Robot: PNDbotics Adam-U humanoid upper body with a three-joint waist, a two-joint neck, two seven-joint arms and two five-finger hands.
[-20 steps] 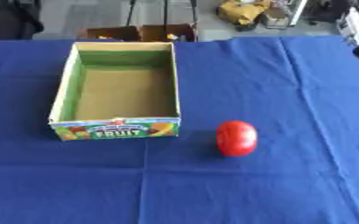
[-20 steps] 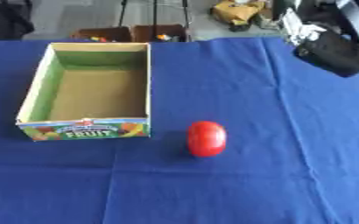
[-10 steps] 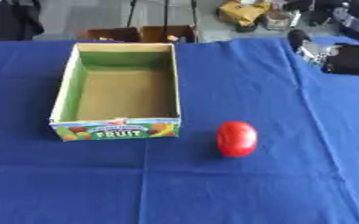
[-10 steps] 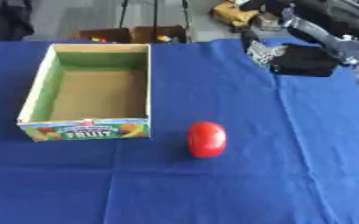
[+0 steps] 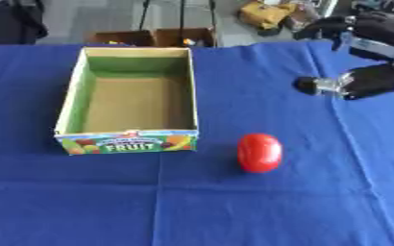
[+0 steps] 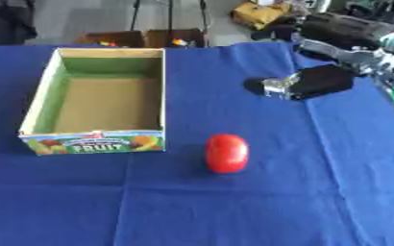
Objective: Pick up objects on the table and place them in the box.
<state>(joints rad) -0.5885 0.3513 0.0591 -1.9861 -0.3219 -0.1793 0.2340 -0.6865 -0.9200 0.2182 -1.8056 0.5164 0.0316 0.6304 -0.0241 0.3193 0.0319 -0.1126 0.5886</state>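
My right hand [image 6: 318, 82] comes in from the upper right and hangs above the blue cloth [image 5: 259, 206] of the bench, with nothing in it. It is dark and blurred, so I cannot tell if the fingers are straight or curled. The right eye view shows more of my arm [image 6: 348, 33] behind the hand; the left eye view cuts it at the edge.

The red object [image 5: 260, 152], round and smooth, lies on the cloth nearer to me than the hand and apart from it. To its left, close by, stands the open cardboard box [image 5: 69, 103], green inside, with the word FRUIT on its front. The box holds nothing.

Behind the bench there is a grey floor with brown cartons [image 5: 154, 37].
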